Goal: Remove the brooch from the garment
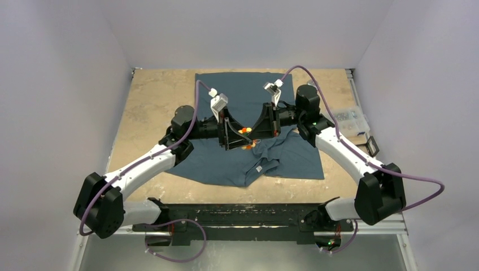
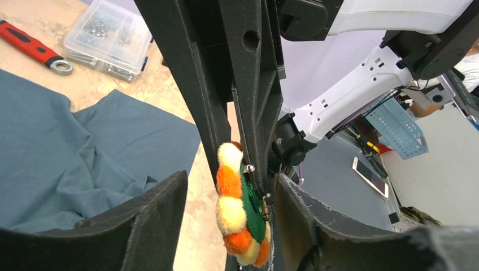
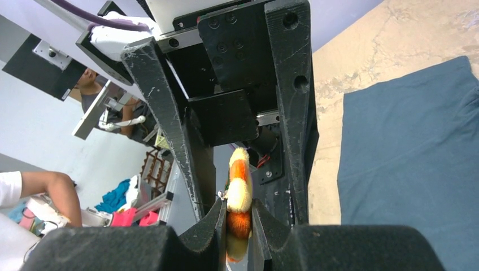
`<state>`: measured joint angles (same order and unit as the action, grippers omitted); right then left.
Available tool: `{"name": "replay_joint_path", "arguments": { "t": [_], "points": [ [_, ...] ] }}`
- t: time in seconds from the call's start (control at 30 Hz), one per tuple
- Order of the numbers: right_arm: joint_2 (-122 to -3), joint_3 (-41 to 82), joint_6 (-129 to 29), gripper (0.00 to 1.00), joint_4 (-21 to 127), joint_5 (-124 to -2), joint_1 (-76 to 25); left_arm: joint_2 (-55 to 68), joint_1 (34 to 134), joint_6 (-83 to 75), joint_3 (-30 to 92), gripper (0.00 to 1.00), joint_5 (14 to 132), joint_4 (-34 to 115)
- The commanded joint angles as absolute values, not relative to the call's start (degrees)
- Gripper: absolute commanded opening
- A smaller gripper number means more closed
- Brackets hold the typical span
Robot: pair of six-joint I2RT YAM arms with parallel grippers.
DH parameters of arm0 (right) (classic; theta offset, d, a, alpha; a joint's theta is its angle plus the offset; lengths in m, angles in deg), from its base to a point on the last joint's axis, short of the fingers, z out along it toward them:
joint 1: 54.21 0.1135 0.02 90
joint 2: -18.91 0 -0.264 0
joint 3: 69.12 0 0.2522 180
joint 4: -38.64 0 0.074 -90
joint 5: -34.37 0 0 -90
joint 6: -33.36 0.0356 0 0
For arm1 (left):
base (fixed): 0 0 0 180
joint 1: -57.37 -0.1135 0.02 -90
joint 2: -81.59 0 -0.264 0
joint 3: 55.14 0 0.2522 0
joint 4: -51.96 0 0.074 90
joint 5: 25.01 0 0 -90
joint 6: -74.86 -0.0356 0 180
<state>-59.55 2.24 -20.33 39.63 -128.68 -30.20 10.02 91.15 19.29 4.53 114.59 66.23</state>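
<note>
The brooch [image 3: 239, 192] is a fluffy yellow-and-orange ring with a green back, seen edge-on. My right gripper [image 3: 238, 208] is shut on it, pinching its lower part. In the left wrist view the brooch [image 2: 237, 209] hangs between the wide-open jaws of my left gripper [image 2: 231, 189], touching neither finger. The right gripper's black fingers [image 2: 257, 101] hold it there from above. In the top view both grippers, left [image 1: 236, 135] and right [image 1: 255, 131], meet tip to tip over the middle of the slate-blue garment [image 1: 254, 93], with the brooch [image 1: 244, 131] between them. The garment lies rumpled on the table [image 2: 56, 147].
A clear plastic box of screws [image 2: 107, 36] and a red-handled wrench [image 2: 31, 48] lie on the tan table beyond the shirt's right edge; the box also shows in the top view [image 1: 350, 118]. A small black device [image 1: 371, 145] sits at the table's right edge.
</note>
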Motion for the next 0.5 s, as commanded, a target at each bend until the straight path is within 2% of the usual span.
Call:
{"name": "replay_joint_path", "arguments": {
  "t": [0.0, 0.23, 0.33, 0.47],
  "points": [
    [-57.6, 2.7, -22.4, 0.00, 40.4, -129.5, -29.9, 10.4, 90.2, 21.3, 5.7, 0.53, 115.2, 68.1],
    [-57.8, 3.3, -24.4, 0.00, 42.7, -128.9, -29.9, 10.2, 89.4, 23.8, 4.9, 0.32, 116.6, 69.4],
    [-58.0, 3.6, -24.6, 0.00, 43.1, -128.5, -29.9, 10.1, 89.4, 24.1, 5.0, 0.26, 116.7, 69.5],
    [-58.3, 4.4, -25.2, 0.08, 43.7, -129.1, -29.9, 10.2, 89.3, 24.4, 4.8, 0.18, 117.3, 69.6]
  ]
}}
